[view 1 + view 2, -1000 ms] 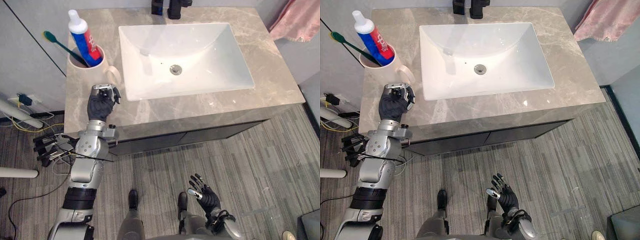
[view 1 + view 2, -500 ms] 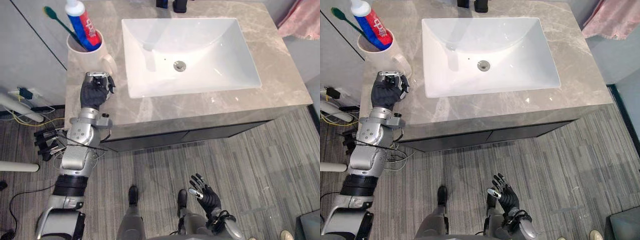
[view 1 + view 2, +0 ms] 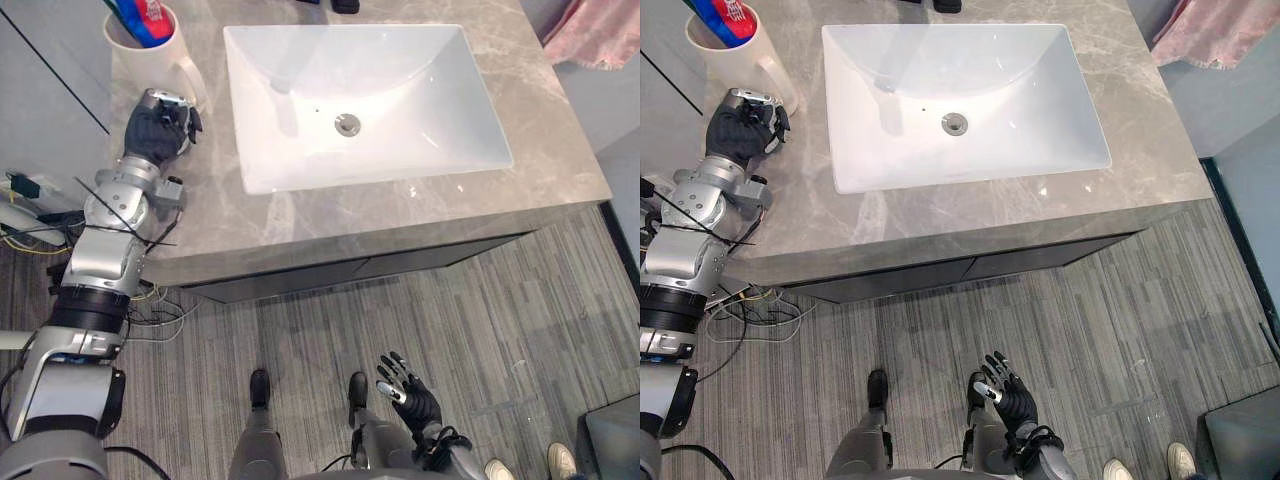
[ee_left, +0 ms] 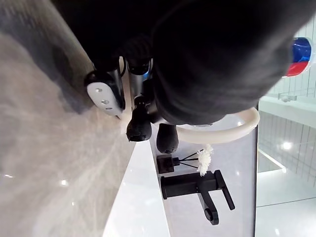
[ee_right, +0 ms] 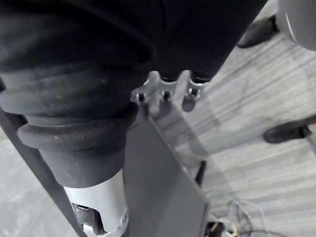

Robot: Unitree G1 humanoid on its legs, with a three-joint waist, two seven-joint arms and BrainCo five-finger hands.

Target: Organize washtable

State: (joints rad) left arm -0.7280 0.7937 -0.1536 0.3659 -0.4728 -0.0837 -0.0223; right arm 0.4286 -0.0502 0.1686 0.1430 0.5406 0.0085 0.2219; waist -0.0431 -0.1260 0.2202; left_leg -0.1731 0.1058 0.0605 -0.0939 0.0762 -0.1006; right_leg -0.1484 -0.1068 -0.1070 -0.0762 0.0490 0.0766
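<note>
Left hand (image 3: 155,128) is curled and pushes the mug (image 3: 150,50), which holds toothpaste (image 3: 148,12), back along the table, left of the sink (image 3: 300,60). Right hand (image 3: 407,386) hangs open above the floor (image 3: 500,330).

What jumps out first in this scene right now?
The big white sink set in the grey marble counter dominates. At the counter's far left corner a cream mug stands, the curled left hand pushing it back. The right hand hangs open low over the floor.
</note>
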